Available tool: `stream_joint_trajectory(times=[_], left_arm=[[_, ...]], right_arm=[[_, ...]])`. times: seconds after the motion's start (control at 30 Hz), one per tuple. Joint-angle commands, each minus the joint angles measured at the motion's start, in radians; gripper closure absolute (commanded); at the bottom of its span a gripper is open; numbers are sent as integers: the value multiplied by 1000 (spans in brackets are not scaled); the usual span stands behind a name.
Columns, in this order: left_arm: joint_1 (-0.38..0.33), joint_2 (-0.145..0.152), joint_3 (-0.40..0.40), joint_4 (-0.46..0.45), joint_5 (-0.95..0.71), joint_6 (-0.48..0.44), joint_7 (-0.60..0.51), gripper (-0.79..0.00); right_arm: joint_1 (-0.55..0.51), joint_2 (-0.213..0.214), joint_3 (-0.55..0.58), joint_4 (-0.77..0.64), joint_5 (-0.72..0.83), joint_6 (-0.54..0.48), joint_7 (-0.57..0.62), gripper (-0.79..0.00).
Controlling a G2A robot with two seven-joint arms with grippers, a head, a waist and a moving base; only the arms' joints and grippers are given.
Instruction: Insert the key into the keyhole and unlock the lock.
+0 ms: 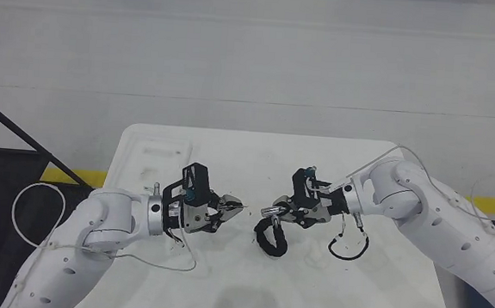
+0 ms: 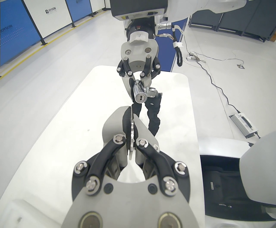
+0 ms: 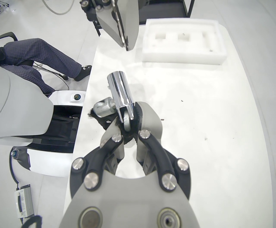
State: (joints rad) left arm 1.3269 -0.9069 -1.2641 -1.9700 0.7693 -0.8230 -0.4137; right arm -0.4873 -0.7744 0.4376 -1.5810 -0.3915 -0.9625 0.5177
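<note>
My left gripper (image 2: pixel 131 114) is shut on a flat metal key (image 2: pixel 130 138), held edge-on with its tip pointing at the lock. The lock is a chrome cylinder (image 2: pixel 140 97) with its keyhole facing the key, and a black cable (image 2: pixel 154 116) hangs from it. My right gripper (image 3: pixel 129 116) is shut on the rear of the lock (image 3: pixel 119 89). In the top view the left gripper (image 1: pixel 231 209) and the right gripper (image 1: pixel 280 212) face each other above the table's middle. A small gap separates the key tip (image 1: pixel 240 209) from the lock (image 1: pixel 269 212).
A white foam tray (image 3: pixel 183 41) with several square recesses lies near the table's far edge behind the left gripper (image 3: pixel 125 46). The lock's cable loop (image 1: pixel 269 239) hangs above the white table (image 1: pixel 376 284). A thin black wire loop (image 1: pixel 349 245) hangs from the right arm.
</note>
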Motion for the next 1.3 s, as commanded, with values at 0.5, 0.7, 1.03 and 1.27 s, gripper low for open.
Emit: stream_joint_trajectory(times=[0.5, 0.7, 1.03, 1.27], left_arm=[[10, 5, 27, -23, -19, 4, -69, 0], [-8, 0, 56, -20, -13, 22, -70, 0], [-33, -6, 87, -14, 12, 46, -66, 0], [-41, -8, 96, -7, 20, 50, -63, 0]], right_arm=[[0, -26, 17, -25, 5, 22, 105, 0], [-4, -32, 26, -31, 9, 21, 127, 0], [-16, -38, 43, -31, 17, 16, 148, 0], [-28, -40, 60, -28, 21, 14, 155, 0]])
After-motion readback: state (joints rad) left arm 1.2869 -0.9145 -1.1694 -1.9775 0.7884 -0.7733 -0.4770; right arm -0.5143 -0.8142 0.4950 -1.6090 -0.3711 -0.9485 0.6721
